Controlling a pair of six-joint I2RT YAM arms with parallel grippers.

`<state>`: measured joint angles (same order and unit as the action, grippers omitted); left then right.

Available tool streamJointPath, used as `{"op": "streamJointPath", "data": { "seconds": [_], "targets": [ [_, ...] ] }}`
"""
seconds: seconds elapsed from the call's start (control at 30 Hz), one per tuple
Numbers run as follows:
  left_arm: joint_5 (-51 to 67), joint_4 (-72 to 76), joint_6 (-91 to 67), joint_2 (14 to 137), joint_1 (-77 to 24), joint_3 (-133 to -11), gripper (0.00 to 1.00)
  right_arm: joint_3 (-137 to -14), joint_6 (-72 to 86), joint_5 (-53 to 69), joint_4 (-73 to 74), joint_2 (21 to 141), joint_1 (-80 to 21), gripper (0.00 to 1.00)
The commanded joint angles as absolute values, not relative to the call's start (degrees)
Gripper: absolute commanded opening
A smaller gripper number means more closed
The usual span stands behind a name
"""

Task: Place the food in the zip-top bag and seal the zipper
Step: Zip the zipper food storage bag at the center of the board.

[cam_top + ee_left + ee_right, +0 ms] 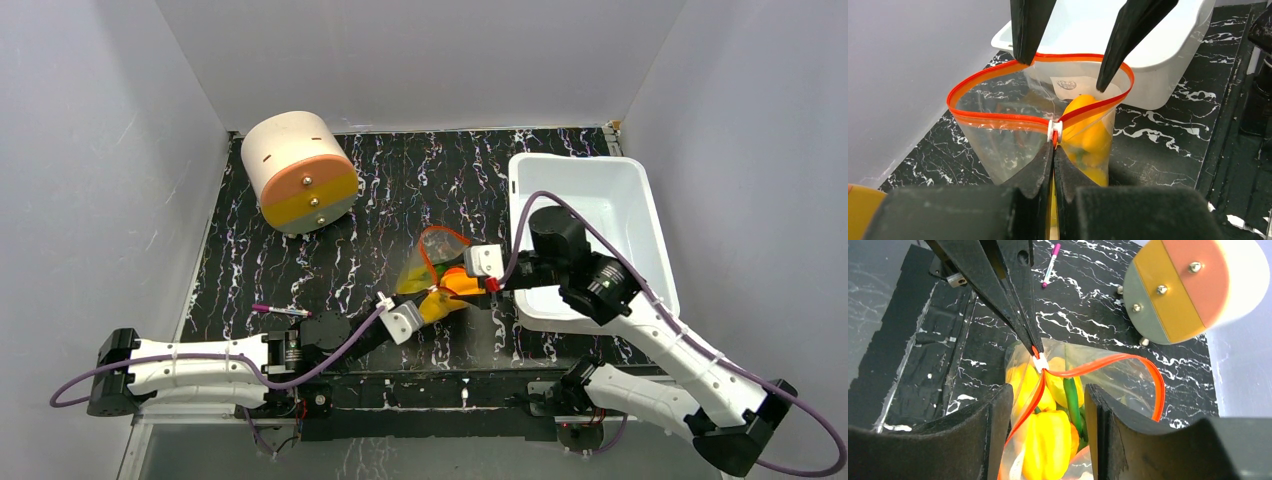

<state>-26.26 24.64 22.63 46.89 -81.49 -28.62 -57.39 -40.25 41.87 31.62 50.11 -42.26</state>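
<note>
Black marbled table (400,180), grey walls; nearest the bases, left gripper (1053,150) is pinched tight on the zipper (993,117) at its white slider (1054,129), presumably anchoring that corner. Zip-top bag (998,145) stands mid-table, mouth gaping, with yellow bell peppers (1045,440) and green pod (1071,395) inside. Right gripper (1062,74), at the bag's 12 o'clock in the left wrist view, has jaws spread about the far rim, gripping nothing, likely bracing the mouth; white tub (620,200) lies beyond at 2 o'clock.

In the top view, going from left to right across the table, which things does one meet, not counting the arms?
From the left: drum → bag → tub.
</note>
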Motion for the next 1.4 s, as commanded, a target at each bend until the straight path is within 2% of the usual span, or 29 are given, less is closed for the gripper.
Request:
{"op": "streamJointPath", "data": {
  "seconds": [0.0, 0.1, 0.4, 0.77, 0.97, 1.03, 1.2, 1.37],
  "targets": [
    [-25.64, 24.00, 20.94, 44.38, -81.23, -30.50, 0.00, -59.51, -49.80, 45.39, 31.78, 52.57, -42.32, 0.51],
    [-25.37, 23.19, 20.73, 43.96, -81.25, -30.79, 0.00, -59.82, -51.73, 45.36, 32.37, 53.95, -42.52, 0.48],
    [-25.38, 25.58, 21.56, 44.52, -81.21, -29.42, 0.00, -57.21, -52.60, 45.53, 25.75, 54.60, -45.15, 0.49],
    [-24.52, 25.50, 21.43, 44.09, -81.22, -29.71, 0.00, -58.06, -53.50, 43.30, 25.95, 59.03, -48.91, 0.39],
    [-24.35, 25.65, 20.74, 43.76, -81.21, -29.08, 0.00, -55.95, -54.33, 37.42, 26.27, 59.77, -49.22, 0.21],
    [-24.39, 24.60, 19.93, 42.76, -81.21, -28.86, 0.00, -55.24, -54.07, 34.87, 25.68, 58.80, -49.22, 0.19],
    [-28.80, 25.48, 18.27, 38.92, -80.96, -26.20, 0.00, -53.23, -52.37, 27.12, 23.11, 56.42, -49.22, 0.02],
    [-28.99, 21.97, 16.86, 38.29, -80.91, -26.84, 0.00, -53.90, -51.14, 27.49, 23.78, 56.58, -49.22, 0.00]
  ]
}}
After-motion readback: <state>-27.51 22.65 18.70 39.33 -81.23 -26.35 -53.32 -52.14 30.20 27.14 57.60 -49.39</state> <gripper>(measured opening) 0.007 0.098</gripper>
